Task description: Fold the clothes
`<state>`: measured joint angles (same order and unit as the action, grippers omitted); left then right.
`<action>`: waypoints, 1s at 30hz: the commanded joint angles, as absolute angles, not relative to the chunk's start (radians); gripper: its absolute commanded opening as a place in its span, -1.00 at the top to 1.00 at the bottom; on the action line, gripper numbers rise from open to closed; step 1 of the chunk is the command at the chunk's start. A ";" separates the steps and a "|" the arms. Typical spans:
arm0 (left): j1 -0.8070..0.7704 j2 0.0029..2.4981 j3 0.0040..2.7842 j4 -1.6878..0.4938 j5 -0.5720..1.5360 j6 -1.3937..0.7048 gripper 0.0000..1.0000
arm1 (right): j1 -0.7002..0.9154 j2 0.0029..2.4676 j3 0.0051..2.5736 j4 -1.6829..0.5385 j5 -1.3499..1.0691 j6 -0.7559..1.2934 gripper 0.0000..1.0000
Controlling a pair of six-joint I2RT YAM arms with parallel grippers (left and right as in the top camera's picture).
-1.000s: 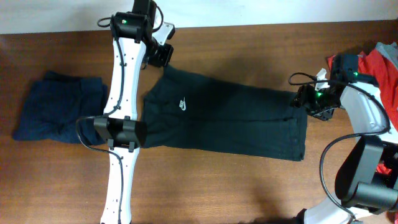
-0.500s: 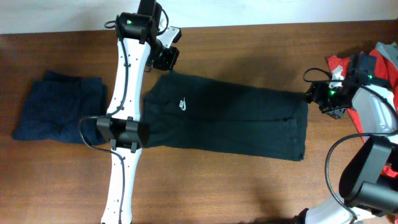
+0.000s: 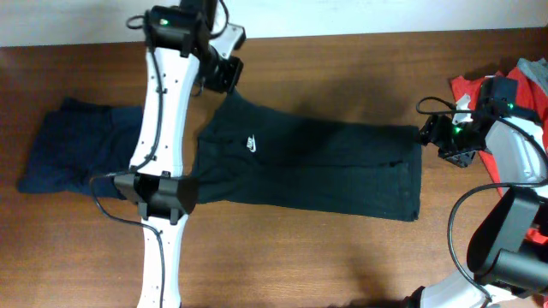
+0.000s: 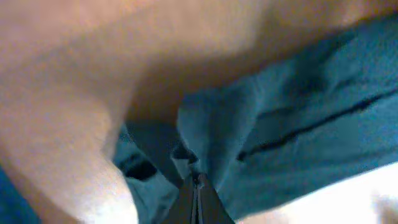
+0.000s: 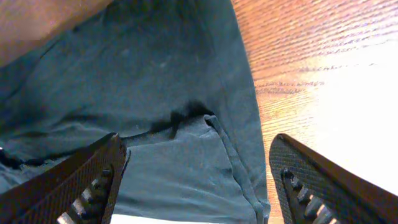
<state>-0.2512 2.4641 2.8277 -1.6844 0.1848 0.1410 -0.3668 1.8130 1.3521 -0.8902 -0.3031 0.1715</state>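
The black T-shirt [image 3: 317,167] with a small white chest logo [image 3: 252,144] lies spread across the middle of the table. My left gripper [image 3: 224,79] is shut on the T-shirt's far-left corner and lifts that fabric [image 4: 211,143] high above the table; its fingers [image 4: 196,186] pinch a fold. My right gripper [image 3: 431,130] is open and empty beside the T-shirt's far-right corner, with the hem [image 5: 236,149] between its spread fingers [image 5: 196,180].
A folded navy garment [image 3: 77,154] lies at the left of the table. A pile of red and navy clothes [image 3: 518,85] sits at the right edge behind my right arm. The left arm's long white links [image 3: 163,137] cross the T-shirt's left end.
My right gripper has opened a little wider and shifted slightly to the right. My left gripper has shifted slightly, still holding the far-left corner.
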 commanded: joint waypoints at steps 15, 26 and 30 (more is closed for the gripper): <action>-0.271 2.365 2.320 -1.689 0.104 0.129 0.99 | -0.368 1.807 1.362 -0.889 -0.314 0.165 -0.52; -0.269 2.309 2.137 -1.688 0.100 0.128 0.99 | -0.368 1.807 1.362 -0.855 -0.314 0.164 -0.54; -0.264 2.309 2.067 -1.688 0.081 0.129 0.99 | -0.368 1.808 1.362 -0.801 -0.315 0.164 -0.69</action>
